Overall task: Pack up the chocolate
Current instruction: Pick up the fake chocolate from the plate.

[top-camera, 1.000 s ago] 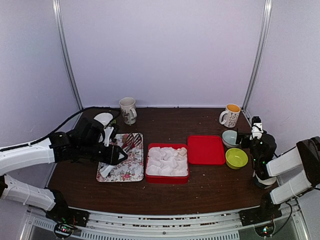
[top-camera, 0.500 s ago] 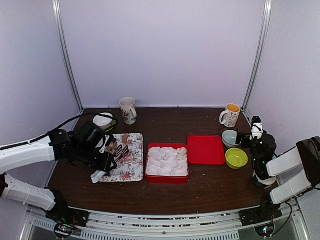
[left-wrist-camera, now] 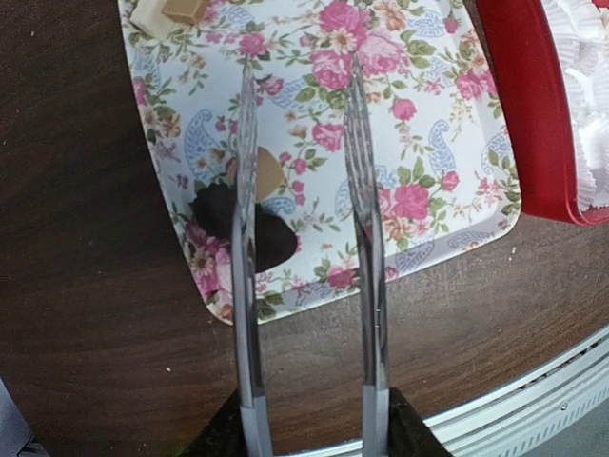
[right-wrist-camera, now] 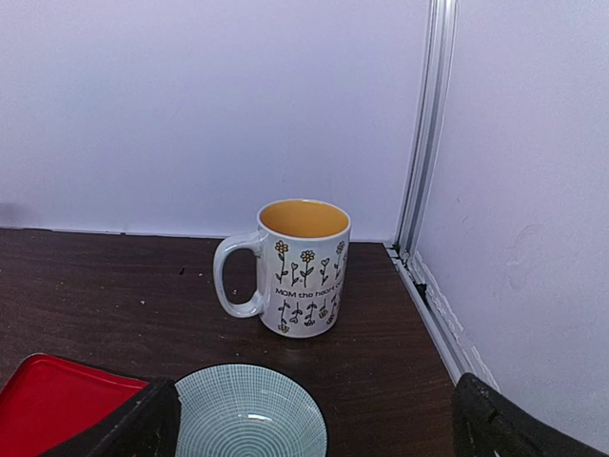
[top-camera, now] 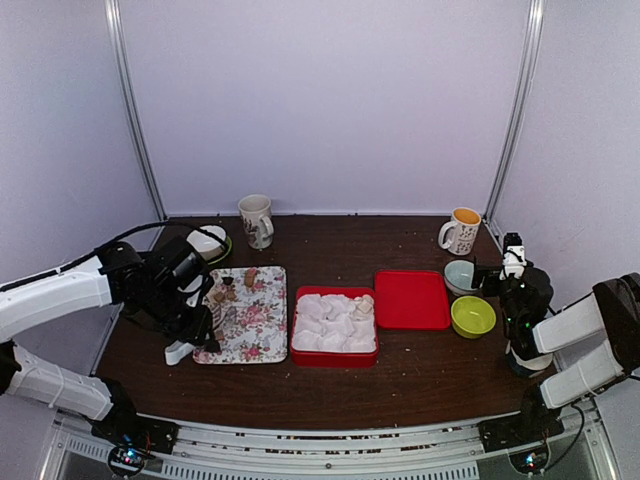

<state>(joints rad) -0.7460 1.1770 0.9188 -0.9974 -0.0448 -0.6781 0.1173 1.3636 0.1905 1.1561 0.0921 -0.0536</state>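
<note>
The chocolate lies on the floral tray (top-camera: 262, 325): small pieces (top-camera: 226, 291) at its far left. In the left wrist view a dark piece (left-wrist-camera: 271, 243) and a tan piece (left-wrist-camera: 270, 175) lie near the tray's (left-wrist-camera: 419, 124) left corner, with another tan piece (left-wrist-camera: 185, 9) farther off. My left gripper (top-camera: 197, 322) (left-wrist-camera: 309, 443) is shut on the metal tongs (left-wrist-camera: 363, 238). The tongs' arms stand apart above the tray, the left arm over the dark piece. The red box (top-camera: 335, 352) (left-wrist-camera: 529, 105) holds white paper lining (top-camera: 333, 322). My right gripper (top-camera: 511, 266) (right-wrist-camera: 319, 440) is open and empty.
A red lid (top-camera: 412, 298) lies right of the box. A grey-blue bowl (top-camera: 460, 275) (right-wrist-camera: 249, 414) and a green bowl (top-camera: 472, 316) stand by my right gripper. Mugs stand at the back left (top-camera: 257, 220) and back right (top-camera: 461, 231) (right-wrist-camera: 300, 269). A white bowl (top-camera: 205, 240) stands behind the tray.
My left arm has drawn back left and toward the near edge with the tongs, from over the tray's middle to its left side, uncovering the chocolate pieces. The right arm has not moved.
</note>
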